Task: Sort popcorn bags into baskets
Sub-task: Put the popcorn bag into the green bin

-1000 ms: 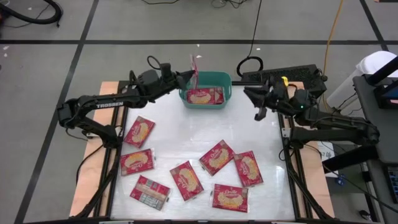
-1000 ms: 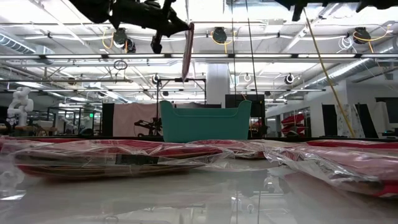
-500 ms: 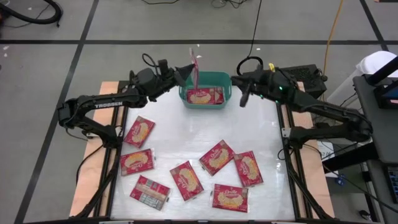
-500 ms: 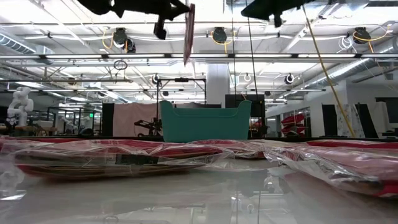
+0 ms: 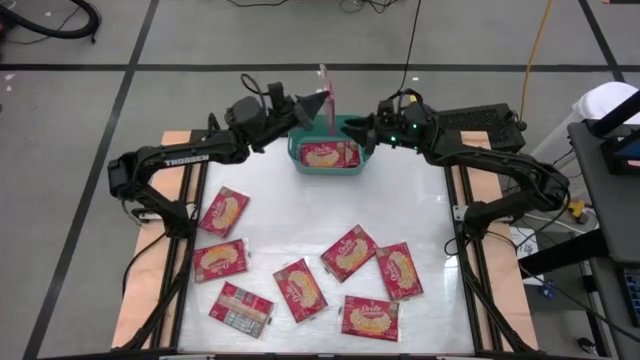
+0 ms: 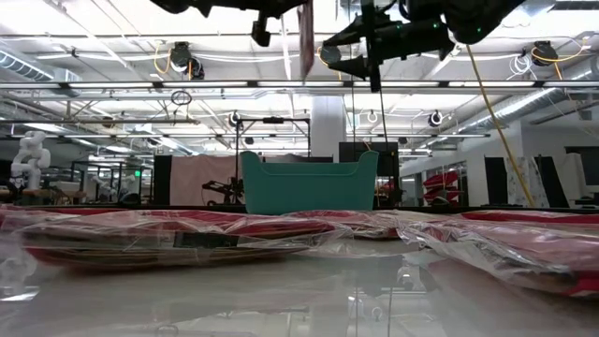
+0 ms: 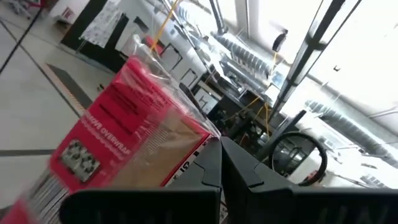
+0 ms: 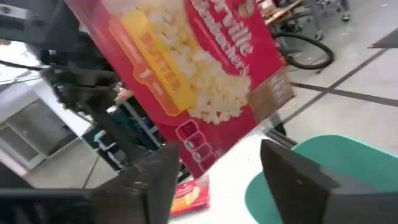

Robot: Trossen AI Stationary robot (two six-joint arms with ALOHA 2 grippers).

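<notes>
A white table [image 5: 300, 215] carries seven popcorn bags lying flat across its near half, among them a bag at the left [image 5: 224, 211], a bag in the middle [image 5: 349, 251] and a bag showing its grey-white printed back [image 5: 241, 308] at the near left corner. At the table's far edge stands the teal basket [image 5: 367, 133], with at least one red bag [image 5: 329, 154] lying inside; from table height the basket [image 6: 309, 181] shows as a green tub beyond the crinkled wrappers in the foreground. Both dark arms reach in above the basket from either side. The left hand [image 5: 310, 107] is clamped shut on a lifted popcorn bag [image 5: 325, 87], held upright on edge in the air above the basket's far rim; its wrist camera shows the fingers [image 7: 214, 163] pinched together on the packet's [image 7: 127, 134] upper part. The right hand [image 5: 368, 128] hovers just beside that packet with its two fingers [image 8: 297, 180] spread apart on either side of the bag's [image 8: 193, 68] lower end, not closed on it.
</notes>
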